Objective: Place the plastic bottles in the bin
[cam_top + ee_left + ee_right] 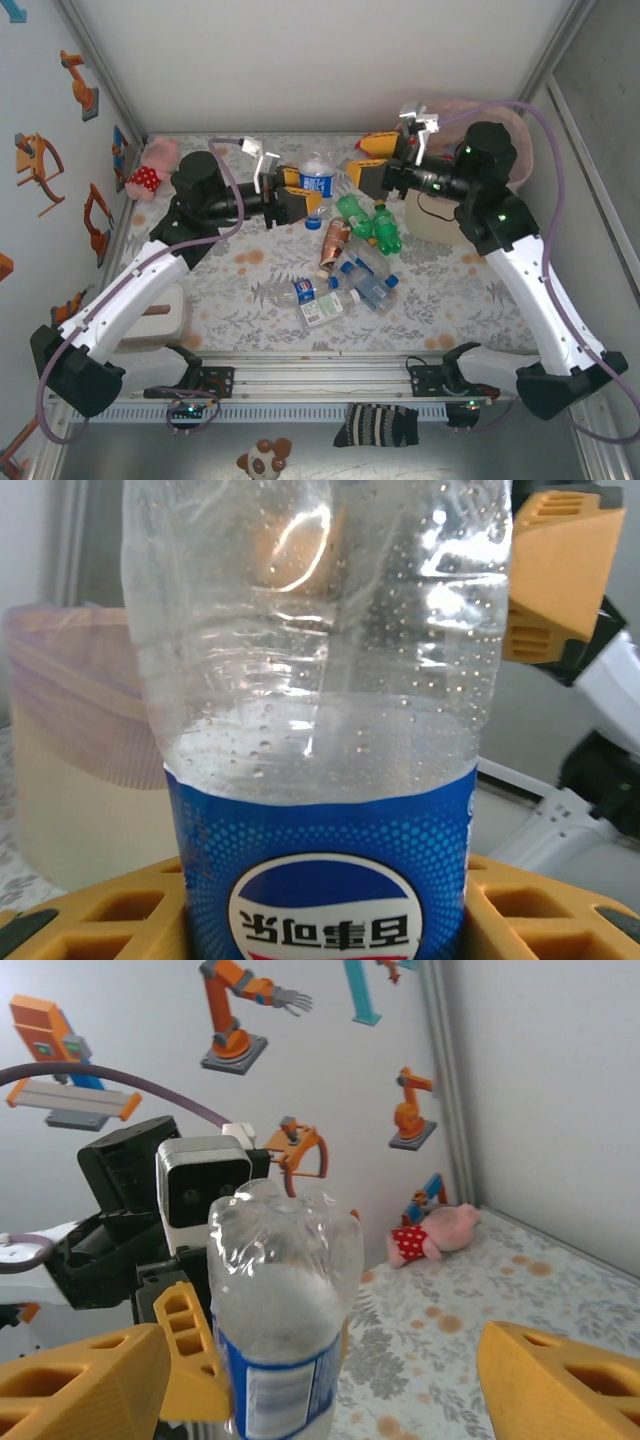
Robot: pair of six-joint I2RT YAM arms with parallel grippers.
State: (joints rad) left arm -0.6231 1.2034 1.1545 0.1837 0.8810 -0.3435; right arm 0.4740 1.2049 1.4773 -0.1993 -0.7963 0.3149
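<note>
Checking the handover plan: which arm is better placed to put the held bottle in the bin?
Likely right: the bin stands beside it, and the right gripper is open near the Pepsi bottle the left gripper clamps.

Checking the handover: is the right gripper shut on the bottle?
No: the right gripper stands open, its fingers wide apart but still short of the bottle.

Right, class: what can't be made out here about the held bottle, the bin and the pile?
held bottle: both ends cut off by the left wrist view's edges.
bin: top view, mostly behind the right arm; contents hidden.
bottle pile: top view, labels too small to read.
</note>
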